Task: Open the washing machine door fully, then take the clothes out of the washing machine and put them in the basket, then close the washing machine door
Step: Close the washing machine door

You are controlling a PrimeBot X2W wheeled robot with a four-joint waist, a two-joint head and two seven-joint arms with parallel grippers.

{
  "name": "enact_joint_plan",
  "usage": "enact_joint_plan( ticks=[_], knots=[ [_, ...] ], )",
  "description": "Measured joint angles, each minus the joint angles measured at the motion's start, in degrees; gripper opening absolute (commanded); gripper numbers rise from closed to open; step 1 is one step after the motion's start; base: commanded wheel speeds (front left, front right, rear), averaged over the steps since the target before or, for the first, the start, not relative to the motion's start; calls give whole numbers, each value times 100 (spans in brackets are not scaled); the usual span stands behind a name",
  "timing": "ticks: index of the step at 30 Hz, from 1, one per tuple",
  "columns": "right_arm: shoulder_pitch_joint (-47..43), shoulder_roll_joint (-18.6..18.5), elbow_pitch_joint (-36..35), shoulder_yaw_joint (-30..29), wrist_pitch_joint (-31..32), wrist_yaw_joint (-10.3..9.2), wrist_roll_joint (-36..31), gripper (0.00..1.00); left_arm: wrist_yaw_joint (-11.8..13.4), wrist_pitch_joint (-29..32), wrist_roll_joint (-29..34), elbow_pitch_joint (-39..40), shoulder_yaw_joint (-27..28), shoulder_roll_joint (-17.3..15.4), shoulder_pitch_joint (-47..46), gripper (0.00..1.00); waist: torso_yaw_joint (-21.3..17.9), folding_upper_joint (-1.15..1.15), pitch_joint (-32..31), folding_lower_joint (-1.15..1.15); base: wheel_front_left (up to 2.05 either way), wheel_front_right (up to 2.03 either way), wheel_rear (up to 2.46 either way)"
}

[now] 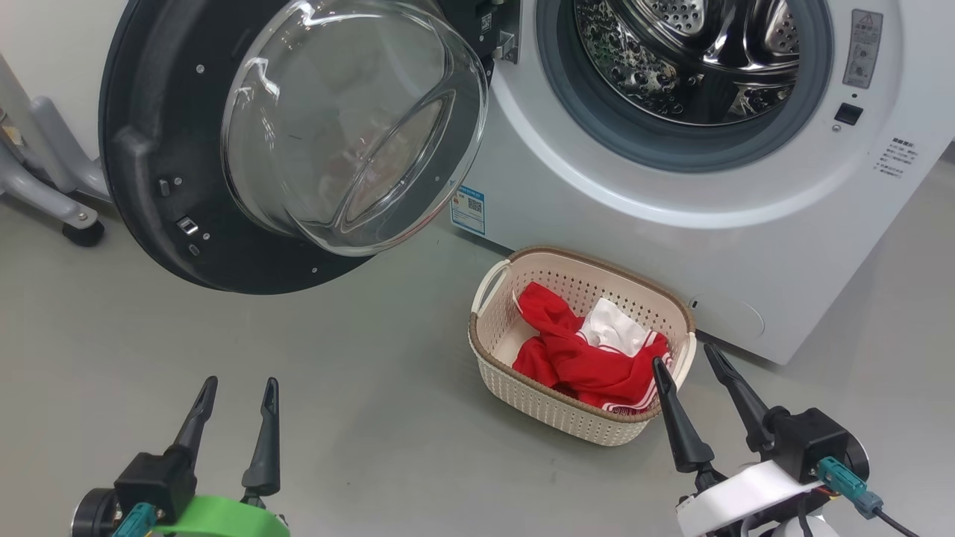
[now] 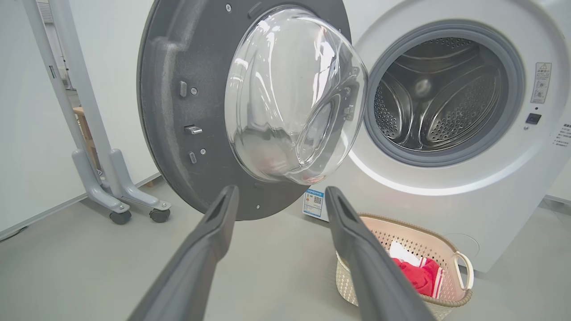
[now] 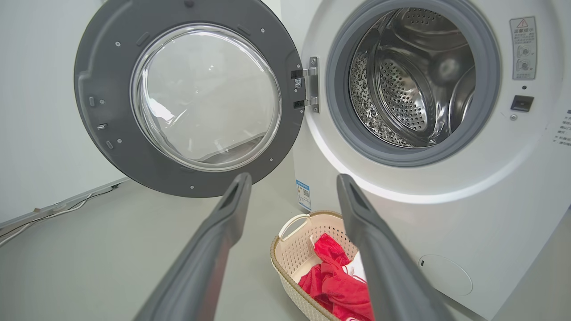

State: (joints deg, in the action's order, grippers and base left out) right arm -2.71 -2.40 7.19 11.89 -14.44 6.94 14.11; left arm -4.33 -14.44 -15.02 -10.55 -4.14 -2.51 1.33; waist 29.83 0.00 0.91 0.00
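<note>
1. The washing machine door (image 1: 171, 186) is swung wide open to the left of the washing machine (image 1: 597, 224), with its clear glass bowl bulging out toward the room.
2. The perforated steel drum (image 1: 694, 60) behind the grey rubber ring looks bare.
3. The basket (image 1: 552, 414) sits on the floor (image 1: 336, 447) just in front of the machine, below the round opening and at about 5 o'clock from the blue label sticker (image 1: 468, 210).
4. The clothes (image 1: 582, 358) lie inside the basket, a red bundle with a white cloth part on top.
5. The left pincer (image 1: 241, 382) hangs over bare floor with its fingers spread and nothing between them. From it, the door is at 12 o'clock and the basket is well apart at about 3 o'clock.
6. The right pincer (image 1: 683, 354) is also spread wide and empty, at the basket's 4 o'clock corner. One fingertip overlaps the rim as seen from the head. Seen from that wrist, the clothes lie between the two fingers, farther on.
</note>
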Motion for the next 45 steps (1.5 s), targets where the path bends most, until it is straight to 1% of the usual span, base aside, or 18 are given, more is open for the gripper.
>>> enact_joint_plan(
  ticks=[40, 41, 42, 45],
  knots=[
    [86, -1, 88, 9, 1, 2, 59, 100, 0, 0, 0, 116, 5, 0, 112, 100, -49, 0, -78, 0, 0, 0, 0],
    [86, -1, 88, 9, 0, 2, 59, 100, 0, 0, 0, 118, 5, 0, 112, 67, -49, 0, -74, 0, 0, 0, 0],
    [86, -1, 88, 9, 1, 2, 59, 100, 0, 0, 0, 118, 5, 0, 112, 0, -48, 0, -69, 0, 0, 0, 0],
    [86, -1, 77, 12, 1, 2, 58, 100, -2, 0, 0, 140, 3, 0, 112, 0, -47, 0, -43, 0, 0, 0, 0]
  ],
)
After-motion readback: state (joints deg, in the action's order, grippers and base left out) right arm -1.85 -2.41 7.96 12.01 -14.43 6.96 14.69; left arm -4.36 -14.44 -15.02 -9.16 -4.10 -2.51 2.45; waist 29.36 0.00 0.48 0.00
